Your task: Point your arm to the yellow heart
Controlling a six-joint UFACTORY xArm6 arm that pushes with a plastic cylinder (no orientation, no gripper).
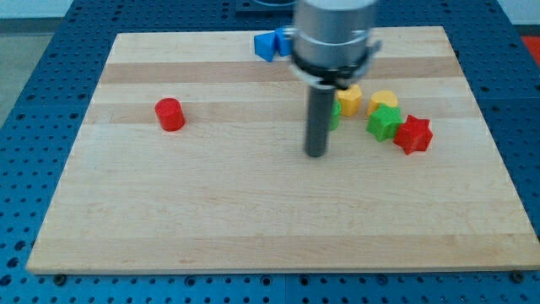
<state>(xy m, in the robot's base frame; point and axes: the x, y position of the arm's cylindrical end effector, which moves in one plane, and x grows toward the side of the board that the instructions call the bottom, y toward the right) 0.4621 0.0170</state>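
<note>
Partly done: my tip (315, 154), bare rod holding nothing, sits left of yellow heart (384, 100); must close rightward.

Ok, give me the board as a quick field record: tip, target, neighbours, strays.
tip: my tip rests on bare wood, toward the view's left and bottom of the cluster
target: yellow heart, at the view's right of the rod, not touched
neighbours: yellow block, green star, red star; a green block partly hidden behind the rod
strays: red cylinder at the view's left; blue blocks at the top edge
surface: wooden board
</note>
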